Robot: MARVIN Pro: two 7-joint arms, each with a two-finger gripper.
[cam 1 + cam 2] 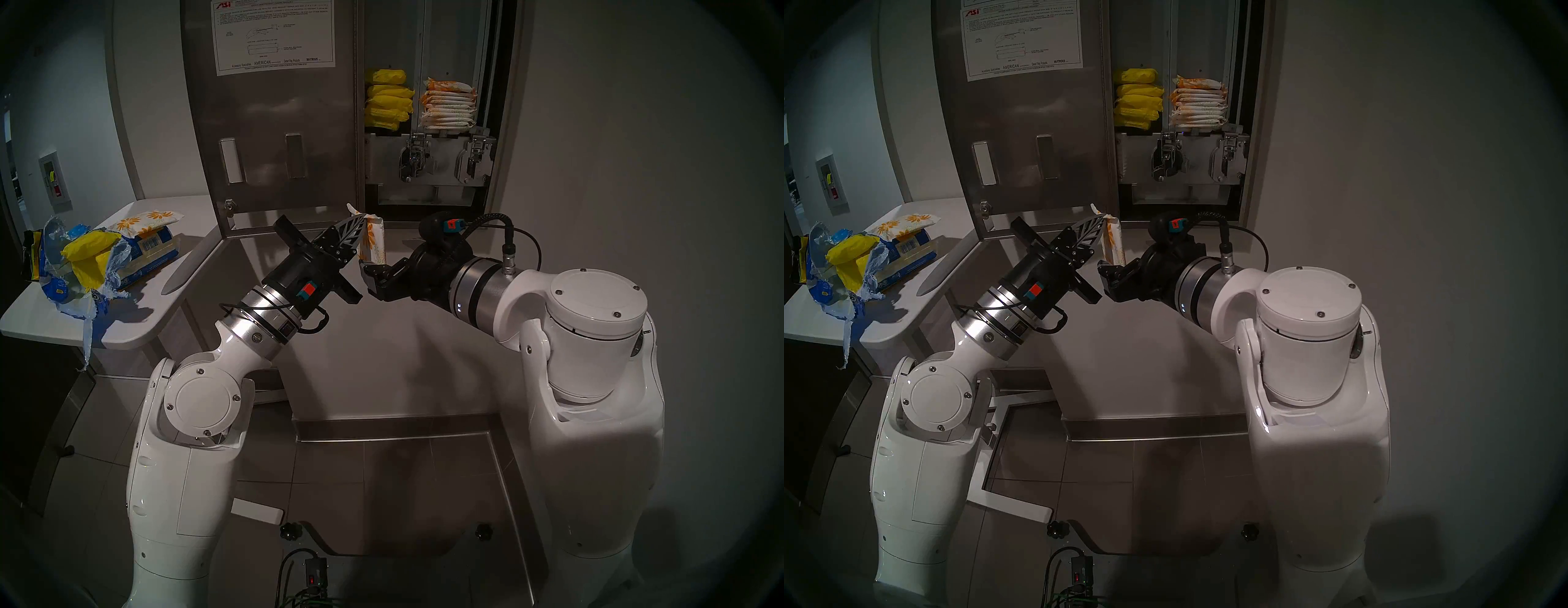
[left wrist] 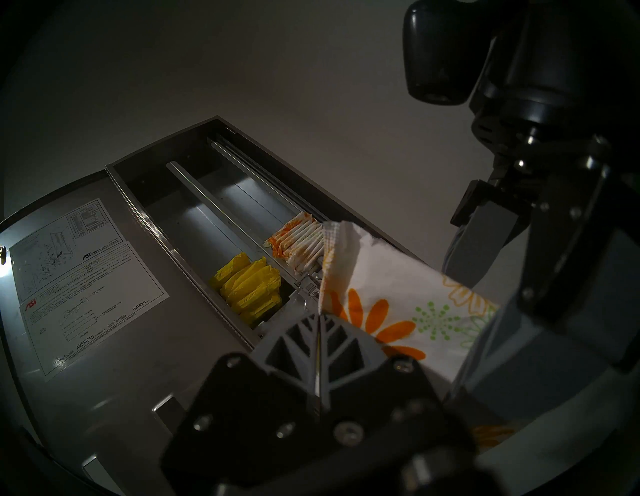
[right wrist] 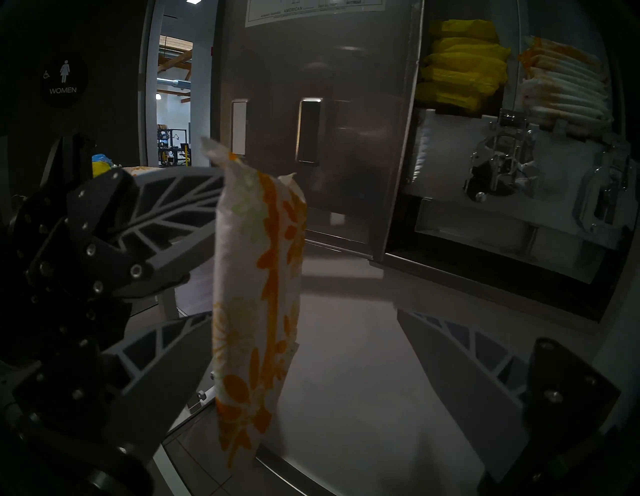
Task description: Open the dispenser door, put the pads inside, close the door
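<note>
Through right wrist view only — "WOMEN" sign; doorway

Two glossy white arms with round, screw-studded joint caps – each ends in a brushed-metal wrist ring and a black gripper housing bearing a red-and-teal tag. Black cables loop at both wrists; grey fingers show leaf-vein ribbing.

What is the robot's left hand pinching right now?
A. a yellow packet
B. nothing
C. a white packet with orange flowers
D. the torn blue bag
C: the left gripper has its jaws shut on the top edge of a flowered pad, which hangs in front of the open right gripper.
</note>
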